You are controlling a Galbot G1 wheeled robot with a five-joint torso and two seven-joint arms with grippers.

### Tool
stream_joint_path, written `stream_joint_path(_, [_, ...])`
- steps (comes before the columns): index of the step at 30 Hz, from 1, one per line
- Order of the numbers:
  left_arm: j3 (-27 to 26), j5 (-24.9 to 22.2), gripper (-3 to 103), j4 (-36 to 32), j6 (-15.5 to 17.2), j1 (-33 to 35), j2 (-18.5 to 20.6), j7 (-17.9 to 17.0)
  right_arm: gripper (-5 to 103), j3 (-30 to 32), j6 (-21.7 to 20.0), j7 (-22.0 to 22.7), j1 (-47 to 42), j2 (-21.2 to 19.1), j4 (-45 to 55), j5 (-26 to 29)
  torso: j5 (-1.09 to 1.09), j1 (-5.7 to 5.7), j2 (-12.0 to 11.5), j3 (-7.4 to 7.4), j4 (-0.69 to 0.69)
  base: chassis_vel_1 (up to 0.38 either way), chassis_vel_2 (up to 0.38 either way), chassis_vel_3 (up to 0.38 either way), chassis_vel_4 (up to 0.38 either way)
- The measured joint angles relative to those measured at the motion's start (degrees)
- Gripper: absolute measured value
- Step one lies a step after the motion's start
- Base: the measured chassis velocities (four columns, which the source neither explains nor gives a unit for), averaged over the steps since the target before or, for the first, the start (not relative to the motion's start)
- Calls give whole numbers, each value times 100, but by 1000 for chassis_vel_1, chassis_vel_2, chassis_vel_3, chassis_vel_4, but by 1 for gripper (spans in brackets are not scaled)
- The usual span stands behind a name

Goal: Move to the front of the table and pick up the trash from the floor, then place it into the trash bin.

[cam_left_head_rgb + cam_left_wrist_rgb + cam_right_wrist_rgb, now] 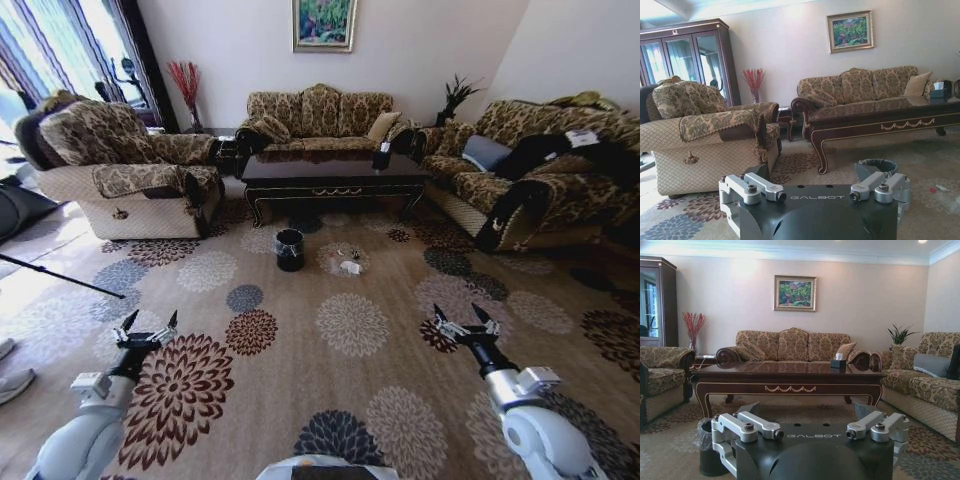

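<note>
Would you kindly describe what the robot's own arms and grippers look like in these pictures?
Both arms are smooth pale grey-white shells ending in black wrists. The left gripper and right gripper each carry two slim dark pointed fingers on silver linkages. In the wrist views, each has a black housing lettered GALBOT in grey, with silver-grey jointed links and round bolts.

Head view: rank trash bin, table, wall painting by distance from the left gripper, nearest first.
From the left gripper, jaws open:
1. Trash bin, on the carpet ahead and to its right.
2. Table, just beyond the bin.
3. Painting, on the back wall above the sofa.
</note>
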Motion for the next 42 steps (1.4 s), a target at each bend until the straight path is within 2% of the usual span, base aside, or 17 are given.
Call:
stream_joint_path(20, [7,3,99,-85,117,-187,-104,-65,100,16,147,-44,-108,45,69,-161,-1,-193,-479,-284,0,0,0,0,0])
stream_joint_path(42, [39,-47,99,-80,158,-192,-59,-75,100,-8,85,11,-80,117,70,-52,0,-404,-1021,-617,-1,0,0,0,0])
